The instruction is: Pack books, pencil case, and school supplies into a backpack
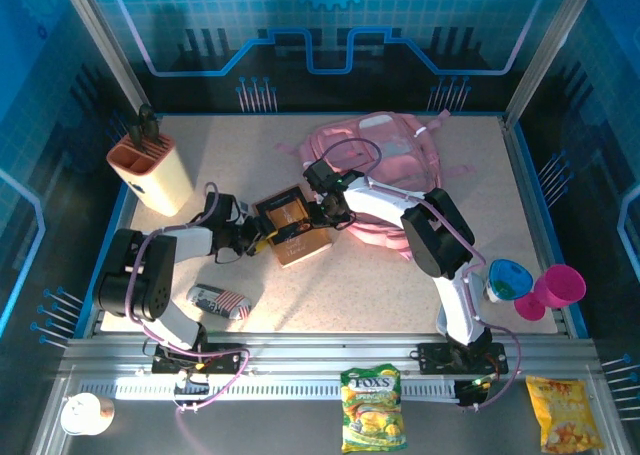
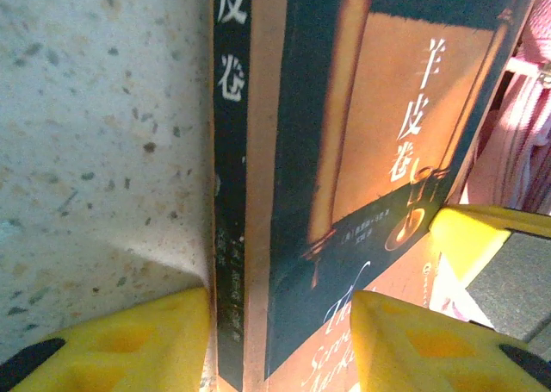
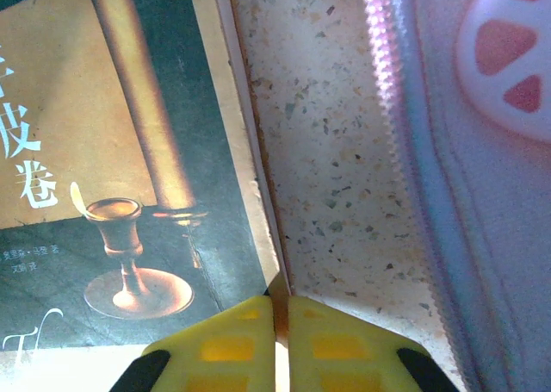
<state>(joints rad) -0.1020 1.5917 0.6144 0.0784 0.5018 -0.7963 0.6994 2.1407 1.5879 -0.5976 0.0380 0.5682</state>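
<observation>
Speckled table (image 1: 400,275) inside a blue-lit booth: both arms meet at the dark-covered book (image 1: 290,225).
Lying flat mid-table, the book sits just left of the pink backpack (image 1: 385,145). From the left, an arm folds low and stretches rightward, and the left gripper (image 2: 280,319) has its jaws apart, one yellow finger over bare table and the other over the cover, straddling the spine. From the right, an arm bends leftward across the backpack's front. The right gripper (image 3: 281,319) has its fingers pressed together at the book's opposite edge, which runs into their seam; whether they nip it is unclear.
</observation>
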